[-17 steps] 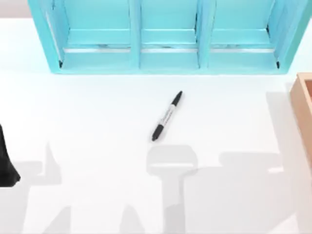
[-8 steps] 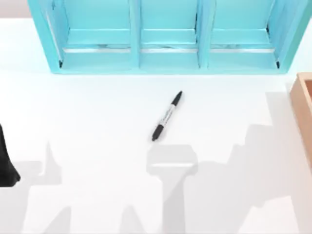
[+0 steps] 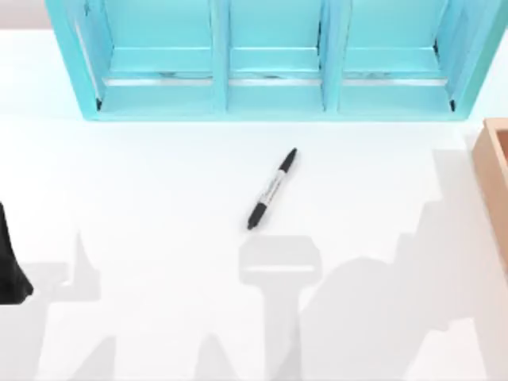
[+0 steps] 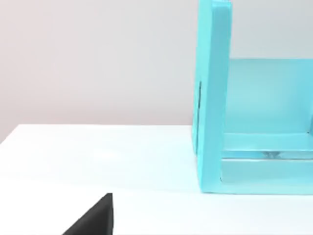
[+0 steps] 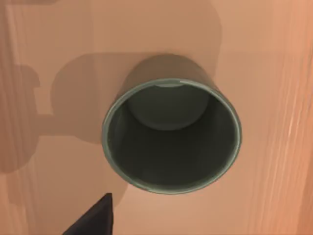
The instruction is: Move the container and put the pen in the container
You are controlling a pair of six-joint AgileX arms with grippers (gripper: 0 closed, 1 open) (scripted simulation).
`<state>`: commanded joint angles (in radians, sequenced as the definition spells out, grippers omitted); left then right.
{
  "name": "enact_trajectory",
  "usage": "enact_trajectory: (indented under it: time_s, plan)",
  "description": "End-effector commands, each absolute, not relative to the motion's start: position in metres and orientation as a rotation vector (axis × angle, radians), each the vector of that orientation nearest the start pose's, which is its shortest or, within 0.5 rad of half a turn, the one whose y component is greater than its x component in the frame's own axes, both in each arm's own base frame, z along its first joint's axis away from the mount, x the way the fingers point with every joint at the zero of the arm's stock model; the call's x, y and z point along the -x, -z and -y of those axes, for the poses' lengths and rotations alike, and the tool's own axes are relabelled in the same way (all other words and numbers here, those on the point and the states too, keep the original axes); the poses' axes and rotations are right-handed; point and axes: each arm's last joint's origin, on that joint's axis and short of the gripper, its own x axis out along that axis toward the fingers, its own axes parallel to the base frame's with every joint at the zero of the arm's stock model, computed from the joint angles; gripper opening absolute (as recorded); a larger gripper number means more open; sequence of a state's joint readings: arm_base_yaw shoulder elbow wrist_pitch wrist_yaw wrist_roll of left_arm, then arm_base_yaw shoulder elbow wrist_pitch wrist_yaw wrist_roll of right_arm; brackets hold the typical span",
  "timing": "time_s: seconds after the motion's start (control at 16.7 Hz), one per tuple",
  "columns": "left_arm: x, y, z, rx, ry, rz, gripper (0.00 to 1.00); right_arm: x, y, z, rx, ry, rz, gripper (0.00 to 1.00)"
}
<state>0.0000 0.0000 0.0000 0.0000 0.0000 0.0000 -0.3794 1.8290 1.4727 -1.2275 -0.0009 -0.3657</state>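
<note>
The pen point(image 3: 271, 189), black at both ends with a grey-white barrel, lies slantwise on the white table near the middle, in front of the shelf. The container point(image 5: 171, 134), a dark olive-grey cup, stands upright and empty on a tan wooden surface, seen from straight above in the right wrist view. My right gripper point(image 5: 95, 218) hangs above it, a dark wedge at the frame's edge, apart from the cup. A dark edge of my left gripper point(image 4: 95, 218) shows over the table, and my left arm point(image 3: 9, 262) rests at the table's left edge.
A big turquoise shelf unit point(image 3: 270, 59) runs along the back of the table, and its end wall point(image 4: 210, 98) stands close to the left wrist camera. A tan wooden box point(image 3: 496, 182) sits at the right edge. Arm shadows lie across the front of the table.
The right arm's shadow at the lower right of the table has shifted and changed shape. The pen and the left arm have not moved.
</note>
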Motion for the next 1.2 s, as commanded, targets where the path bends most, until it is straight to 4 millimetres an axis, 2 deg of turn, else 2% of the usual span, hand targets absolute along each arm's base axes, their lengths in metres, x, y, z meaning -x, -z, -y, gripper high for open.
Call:
enact_trajectory:
  time_s: [0.42, 0.72, 1.2]
  plan:
    - [-0.106, -0.160, 0.001, 0.000, 0.000, 0.000, 1.00, -0.318, -0.155, 0.124, -0.008, 0.009, -1.565, 1.00]
    - [-0.106, -0.160, 0.001, 0.000, 0.000, 0.000, 1.00, -0.317, -0.149, 0.124, -0.011, 0.008, -1.572, 1.00]
    - [-0.106, -0.160, 0.001, 0.000, 0.000, 0.000, 1.00, -0.317, -0.149, 0.124, -0.011, 0.008, -1.572, 0.40]
